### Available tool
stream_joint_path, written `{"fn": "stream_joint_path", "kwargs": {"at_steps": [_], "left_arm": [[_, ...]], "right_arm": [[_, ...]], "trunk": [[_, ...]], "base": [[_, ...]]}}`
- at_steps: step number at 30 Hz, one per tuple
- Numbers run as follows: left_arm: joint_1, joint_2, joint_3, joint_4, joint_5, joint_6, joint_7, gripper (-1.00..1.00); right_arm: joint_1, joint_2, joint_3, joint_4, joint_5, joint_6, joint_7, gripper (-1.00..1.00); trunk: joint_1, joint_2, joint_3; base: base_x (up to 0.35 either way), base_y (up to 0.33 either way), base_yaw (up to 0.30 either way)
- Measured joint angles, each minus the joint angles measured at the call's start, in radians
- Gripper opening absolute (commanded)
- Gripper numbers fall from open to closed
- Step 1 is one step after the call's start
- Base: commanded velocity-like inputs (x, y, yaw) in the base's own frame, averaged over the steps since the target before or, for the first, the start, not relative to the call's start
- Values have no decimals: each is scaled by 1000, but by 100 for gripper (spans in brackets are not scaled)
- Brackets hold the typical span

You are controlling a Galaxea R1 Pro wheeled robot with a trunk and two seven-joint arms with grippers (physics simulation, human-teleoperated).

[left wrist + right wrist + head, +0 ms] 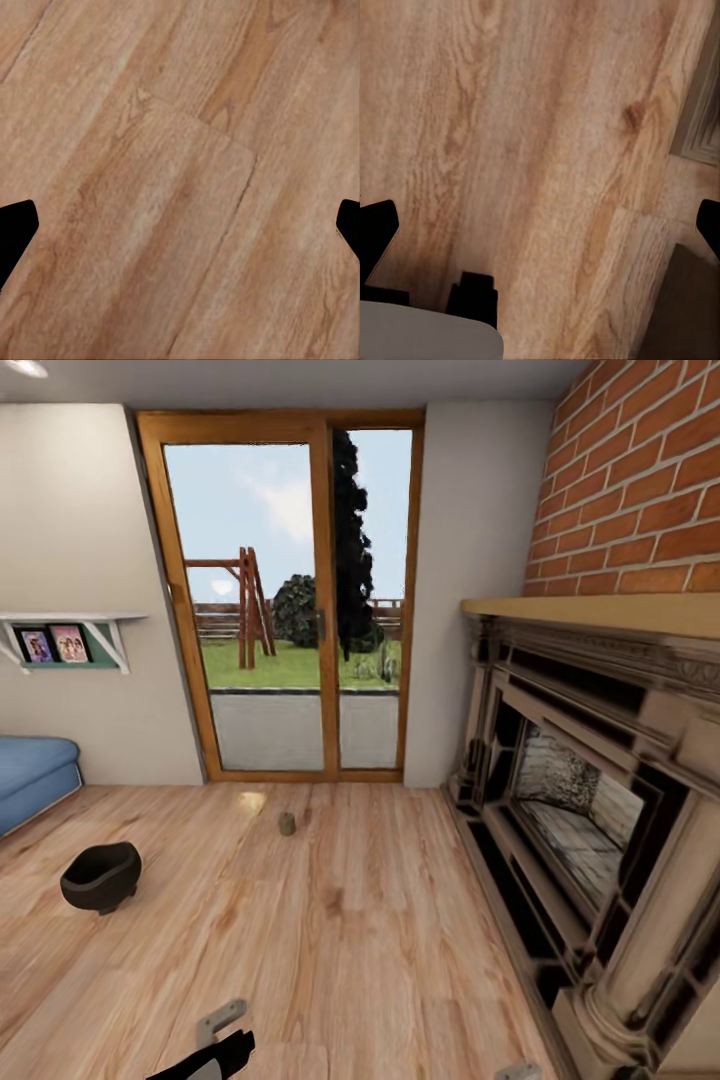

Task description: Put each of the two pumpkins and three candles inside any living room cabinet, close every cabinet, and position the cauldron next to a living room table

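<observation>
Wood-floored living room facing a glazed patio door [290, 600], brick fireplace [590, 780] at right, blue sofa corner [35, 775] at left. Glossy black cauldron [100, 875] sitting upright on the floor [350, 920] at left, and well apart from it a small dark stub, probably one candle [287, 823], standing near the door; likely loose there awaiting collection. Left claw [180, 221] and right claw [540, 225] both spread wide and empty above bare boards, seemingly carried low while driving.
</observation>
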Motion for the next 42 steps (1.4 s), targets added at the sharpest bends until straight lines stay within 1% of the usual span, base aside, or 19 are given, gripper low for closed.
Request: {"fn": "stream_joint_path", "kwargs": {"at_steps": [12, 27, 35, 42], "left_arm": [[0, -3, 1, 0, 0, 0, 0, 100], [0, -3, 1, 0, -1, 1, -1, 100], [0, -3, 1, 0, -2, 1, -1, 100], [0, -3, 1, 2, -1, 2, -2, 100]], "right_arm": [[0, 0, 0, 0, 1, 0, 0, 100], [0, 0, 0, -1, 1, 0, 0, 100], [0, -1, 0, -2, 0, -1, 0, 100], [0, 0, 0, -1, 0, -3, 0, 100]], "trunk": [[0, 0, 13], [0, 0, 30], [0, 0, 32], [0, 0, 32]], "base": [[334, 14, 209], [322, 148, 207], [319, 158, 41], [327, 34, 1]]}}
